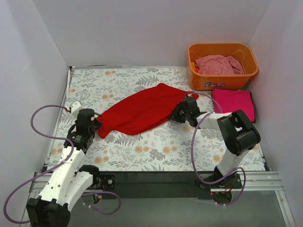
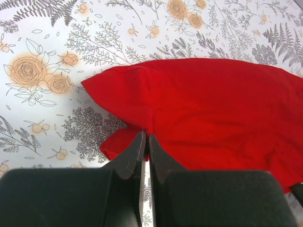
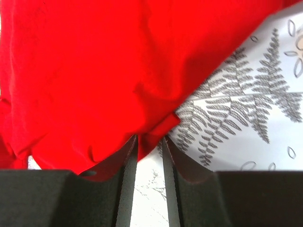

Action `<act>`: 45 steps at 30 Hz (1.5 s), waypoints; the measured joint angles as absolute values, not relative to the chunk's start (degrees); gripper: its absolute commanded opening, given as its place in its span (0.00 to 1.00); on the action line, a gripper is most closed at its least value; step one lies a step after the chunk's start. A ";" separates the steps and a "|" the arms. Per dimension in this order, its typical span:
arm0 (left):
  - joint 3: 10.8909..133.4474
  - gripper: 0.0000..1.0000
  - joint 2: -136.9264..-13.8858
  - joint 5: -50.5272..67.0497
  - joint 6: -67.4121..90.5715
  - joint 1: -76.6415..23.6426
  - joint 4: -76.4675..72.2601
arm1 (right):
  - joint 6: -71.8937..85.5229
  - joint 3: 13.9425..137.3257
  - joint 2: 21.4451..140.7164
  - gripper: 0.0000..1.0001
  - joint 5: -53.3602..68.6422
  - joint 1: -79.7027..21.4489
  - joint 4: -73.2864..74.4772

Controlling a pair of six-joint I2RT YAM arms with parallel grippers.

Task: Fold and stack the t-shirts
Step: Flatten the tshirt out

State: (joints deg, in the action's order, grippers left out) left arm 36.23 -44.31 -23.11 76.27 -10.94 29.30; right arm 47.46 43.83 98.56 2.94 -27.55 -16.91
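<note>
The left jaws are pressed almost together, only a thin slit between the fingers [image 2: 130, 161]. The edge of the red t-shirt [image 2: 203, 109] is nipped at their tips. The right jaws stand narrow too, a little further apart, with an edge of the same red cloth near the tips of their fingers [image 3: 118, 158], not yet caught.

Between the two pairs of jaws the red t-shirt [image 1: 142, 111] lies on the table [image 1: 142, 153] as a long, rumpled band, not yet spread flat. Just outside the right jaws a magenta t-shirt [image 1: 233, 101] lies folded flat. Beyond that, further from both arms, the pale pink t-shirt [image 1: 218, 64] sits heaped in the orange basket [image 1: 208, 81].

The cloth looks light, limp and thin. Lifted, it should sag between the two holds and keep no shape of its own, so it probably needs pulling taut to lie smooth. A pinch on a hem or seam, where the fabric is doubled, is likely to hold best. A shallow right hold may slip under tension.
</note>
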 measured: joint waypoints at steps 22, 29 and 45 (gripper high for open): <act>49.52 0.00 -60.03 -24.36 76.49 -9.93 30.26 | 40.05 47.59 93.03 0.01 -2.81 -23.75 -5.19; 79.66 0.00 -78.89 -22.61 76.42 -1.58 32.58 | 30.76 65.58 83.29 0.01 -4.89 -15.94 5.34; 118.83 0.00 -65.19 -23.86 66.59 2.74 38.44 | 11.73 87.35 54.46 0.01 -2.81 -11.38 20.18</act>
